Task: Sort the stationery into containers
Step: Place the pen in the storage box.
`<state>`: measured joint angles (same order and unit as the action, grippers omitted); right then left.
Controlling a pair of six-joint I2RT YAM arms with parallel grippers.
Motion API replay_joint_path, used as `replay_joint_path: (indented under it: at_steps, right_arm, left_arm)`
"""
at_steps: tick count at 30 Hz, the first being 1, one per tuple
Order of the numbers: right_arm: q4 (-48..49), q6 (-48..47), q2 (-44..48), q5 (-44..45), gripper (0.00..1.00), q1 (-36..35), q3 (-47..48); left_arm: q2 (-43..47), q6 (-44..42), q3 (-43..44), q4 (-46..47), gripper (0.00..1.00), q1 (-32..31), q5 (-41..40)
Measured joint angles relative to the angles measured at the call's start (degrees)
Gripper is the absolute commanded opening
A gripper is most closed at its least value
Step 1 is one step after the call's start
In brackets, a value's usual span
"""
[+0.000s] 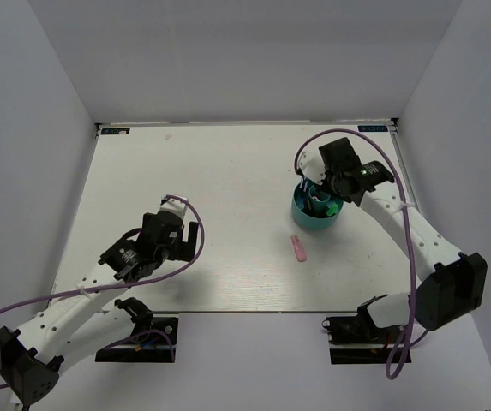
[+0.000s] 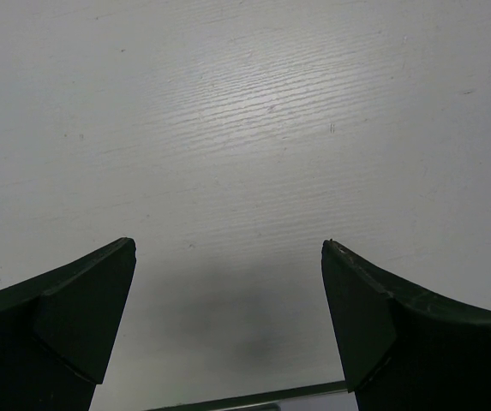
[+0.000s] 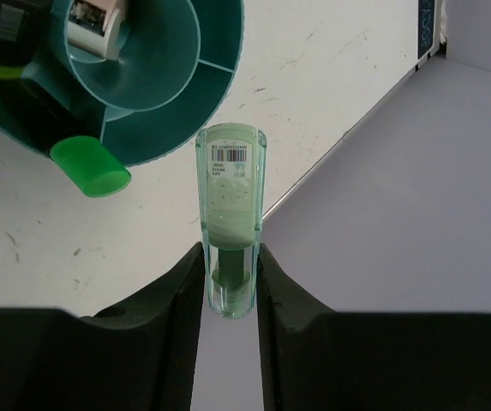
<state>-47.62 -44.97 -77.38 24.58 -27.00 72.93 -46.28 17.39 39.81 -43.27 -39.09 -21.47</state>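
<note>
The round teal organiser [image 1: 307, 216] stands right of the table's middle, and its divided compartments show in the right wrist view [image 3: 164, 103]. My right gripper [image 1: 324, 184] hovers over its far side. It is shut [image 3: 230, 257] on a pale green marker [image 3: 230, 201], which points toward the organiser's rim. A green-capped highlighter [image 3: 91, 168] leans out of one compartment. A small white item [image 3: 91, 26] sits in the central tube. A pink marker [image 1: 298, 247] lies on the table just in front of the organiser. My left gripper [image 1: 190, 241] is open and empty over bare table [image 2: 228, 253].
The table's right edge [image 3: 339, 154] and the grey side wall [image 3: 434, 214] run close beside the organiser. White walls enclose the table at the back and on both sides. The table's near edge [image 2: 254, 398] lies just under my left gripper.
</note>
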Motion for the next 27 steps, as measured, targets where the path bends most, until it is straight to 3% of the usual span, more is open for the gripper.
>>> replay_joint_path:
  at_steps: [10, 27]
  right_arm:
    - [-9.0, -9.6, -10.8, -1.2, 0.0, 2.0, 7.9]
    - [-12.9, -12.9, -21.6, -2.2, 0.0, 4.2, 14.1]
  left_arm:
    - [0.0, 0.0, 0.0, 0.0, 0.99, 0.0, 0.9]
    - [0.0, 0.0, 0.0, 0.0, 0.99, 0.0, 1.4]
